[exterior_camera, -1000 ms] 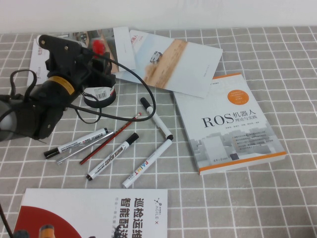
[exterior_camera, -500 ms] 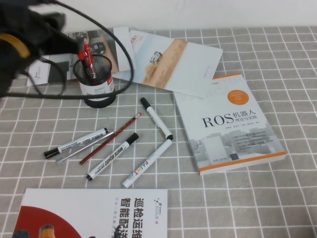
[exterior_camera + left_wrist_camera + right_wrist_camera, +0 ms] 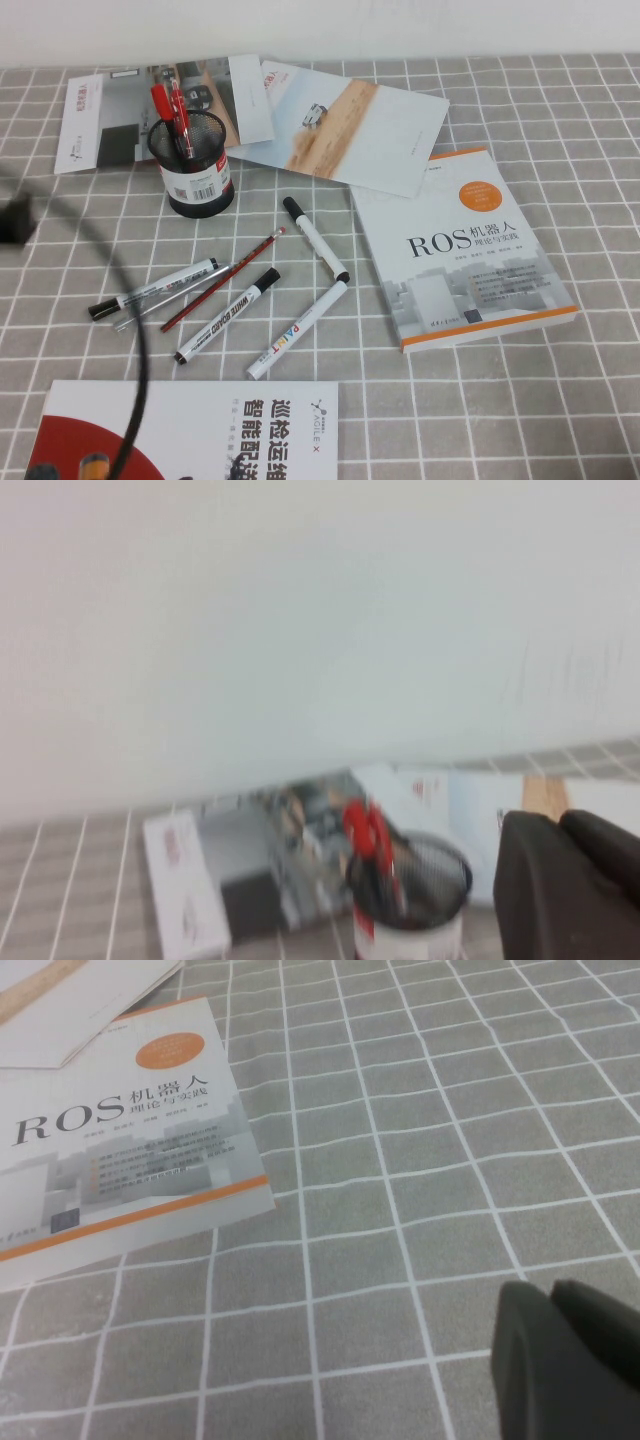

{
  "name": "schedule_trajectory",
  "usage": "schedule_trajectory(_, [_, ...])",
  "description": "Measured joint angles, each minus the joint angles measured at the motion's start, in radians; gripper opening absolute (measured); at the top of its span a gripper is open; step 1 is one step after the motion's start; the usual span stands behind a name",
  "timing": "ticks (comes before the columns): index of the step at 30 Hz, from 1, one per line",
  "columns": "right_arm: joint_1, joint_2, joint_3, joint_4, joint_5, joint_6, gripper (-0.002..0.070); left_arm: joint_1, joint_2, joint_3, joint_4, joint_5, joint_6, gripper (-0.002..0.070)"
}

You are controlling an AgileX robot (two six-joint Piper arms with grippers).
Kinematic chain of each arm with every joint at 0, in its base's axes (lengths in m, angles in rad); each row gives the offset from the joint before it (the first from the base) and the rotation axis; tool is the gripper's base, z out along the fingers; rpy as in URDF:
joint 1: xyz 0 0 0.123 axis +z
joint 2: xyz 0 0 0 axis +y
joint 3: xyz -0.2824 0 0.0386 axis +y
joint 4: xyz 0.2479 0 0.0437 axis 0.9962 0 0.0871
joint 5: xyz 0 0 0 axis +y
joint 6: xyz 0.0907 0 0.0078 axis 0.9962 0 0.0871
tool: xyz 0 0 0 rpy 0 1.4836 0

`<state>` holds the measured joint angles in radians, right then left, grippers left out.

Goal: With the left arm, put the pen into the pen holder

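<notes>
The red pen (image 3: 172, 115) stands tilted inside the black mesh pen holder (image 3: 195, 165) at the back left of the table, its red cap sticking out above the rim. The left wrist view shows the pen (image 3: 365, 830) in the holder (image 3: 415, 900) from a short distance. My left gripper (image 3: 558, 818) is shut and empty, raised and well back from the holder; in the high view only a blurred black cable (image 3: 130, 330) of the left arm shows. My right gripper (image 3: 550, 1288) is shut and empty, low over bare cloth right of the ROS book.
Several white markers (image 3: 225, 315) and a thin dark-red pencil (image 3: 225, 278) lie in front of the holder. The ROS book (image 3: 460, 250) lies to the right, brochures (image 3: 345, 125) at the back, and a red and white booklet (image 3: 190, 430) at the front edge.
The left arm has pulled away from the holder to the left and out of the high view. The pen stays in the holder, which is now in full view.
</notes>
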<state>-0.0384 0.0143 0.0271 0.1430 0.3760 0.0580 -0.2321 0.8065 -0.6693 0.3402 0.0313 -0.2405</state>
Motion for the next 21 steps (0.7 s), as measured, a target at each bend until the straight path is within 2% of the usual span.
schedule_trajectory(8, [0.000, 0.000, 0.000, 0.000, 0.000, 0.000, -0.0015, 0.000, -0.310, 0.215, 0.000, 0.117, -0.033, 0.0000])
schedule_trajectory(17, [0.000, 0.000, 0.000, 0.000, 0.000, 0.000, -0.0015, 0.000, -0.373, 0.256, -0.062, 0.370, -0.098, 0.0000])
schedule_trajectory(21, [0.000, 0.000, 0.000, 0.000, 0.000, 0.000, -0.0015, 0.000, -0.392, 0.284, -0.058, 0.392, -0.109, 0.0000])
